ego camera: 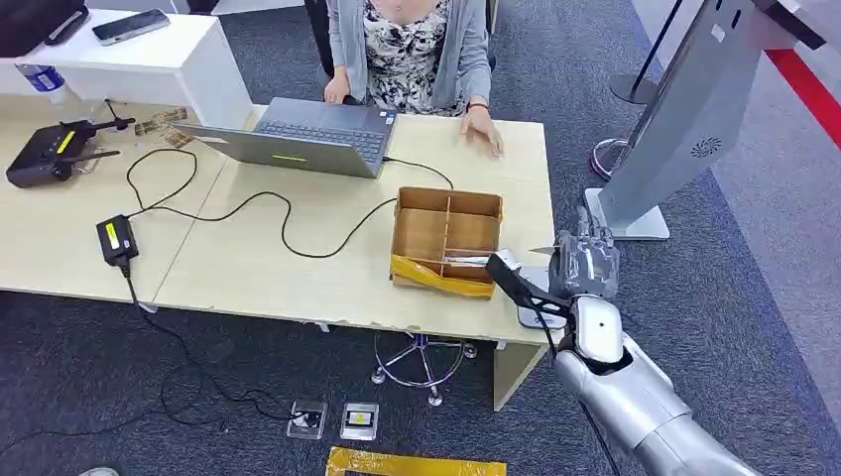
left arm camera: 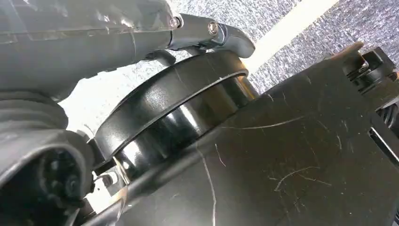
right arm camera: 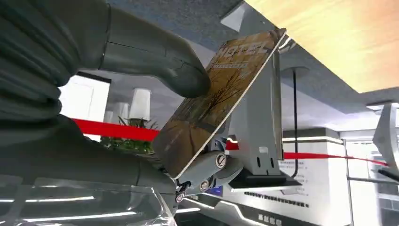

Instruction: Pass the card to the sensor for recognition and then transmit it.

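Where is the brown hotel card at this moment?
The brown hotel card is held in the right hand, pinched under its thumb in the right wrist view; in the head view that hand hovers off the table's right end, beside the divided cardboard box.

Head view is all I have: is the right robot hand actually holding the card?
Observer: Yes. In the right wrist view the right robot hand pinches the card, with the thumb pressing on its printed face.
Operator: Which card is it?
Observer: It is brownish, with a tree picture and the word HOTEL near its far end.
Operator: What is it pointing towards?
Observer: In that view the grey kiosk stand rises just beyond the card's edge. I cannot tell how far apart they are.
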